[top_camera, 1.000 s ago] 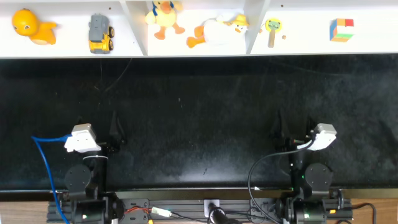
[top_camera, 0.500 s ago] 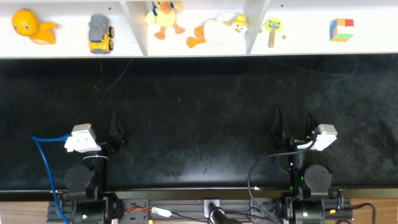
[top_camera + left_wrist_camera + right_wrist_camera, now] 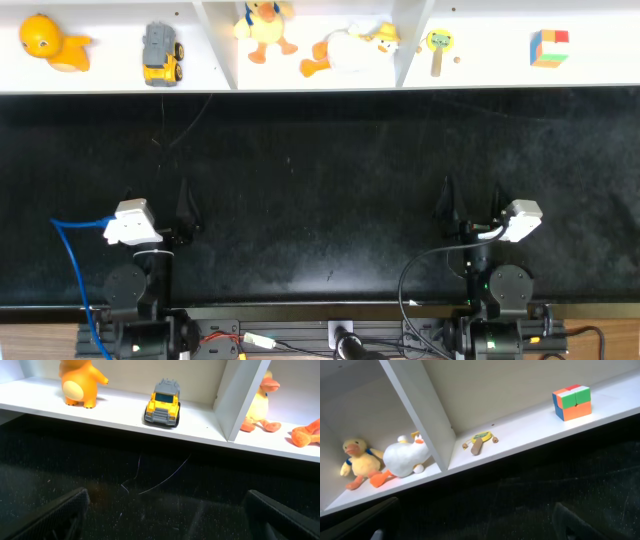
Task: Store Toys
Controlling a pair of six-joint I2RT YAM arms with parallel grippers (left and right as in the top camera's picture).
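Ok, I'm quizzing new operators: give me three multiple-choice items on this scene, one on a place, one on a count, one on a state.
1. Where is the yellow truck? A) left compartment B) middle compartment C) right compartment
2. How many toys are on the shelf? A) four B) six C) eight
3. How are the left gripper and right gripper? A) both open, empty B) both shut on toys C) one holding the cube

1 A: it sits beside the orange dinosaur.
2 B: two in each of three compartments.
3 A: fingers spread over the black mat, nothing between.
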